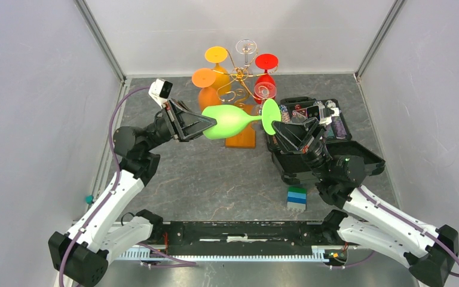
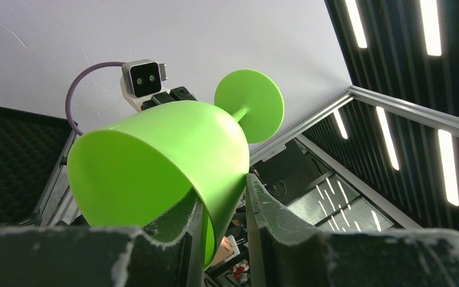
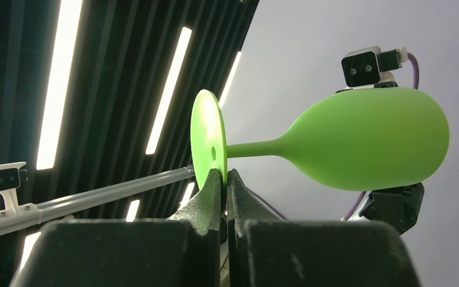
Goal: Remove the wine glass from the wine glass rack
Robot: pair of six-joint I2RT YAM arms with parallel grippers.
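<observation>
Wine glass (image 1: pixel 230 121) is opaque lime green, matte, with a rounded bowl, a thin stem and a flat round foot. It is held on its side in the air, bowl to the left and foot to the right, just in front of the gold-wire wine glass rack (image 1: pixel 239 75) and over its orange-brown wooden base (image 1: pixel 242 141). Left gripper (image 1: pixel 210 124) is clamped on the bowl's rim, one finger inside and one outside; right gripper (image 1: pixel 277 127) is clenched on the edge of the foot. Orange glasses (image 1: pixel 209 89), a red glass (image 1: pixel 265 81) and two clear glasses (image 1: pixel 246 46) hang on the rack behind.
</observation>
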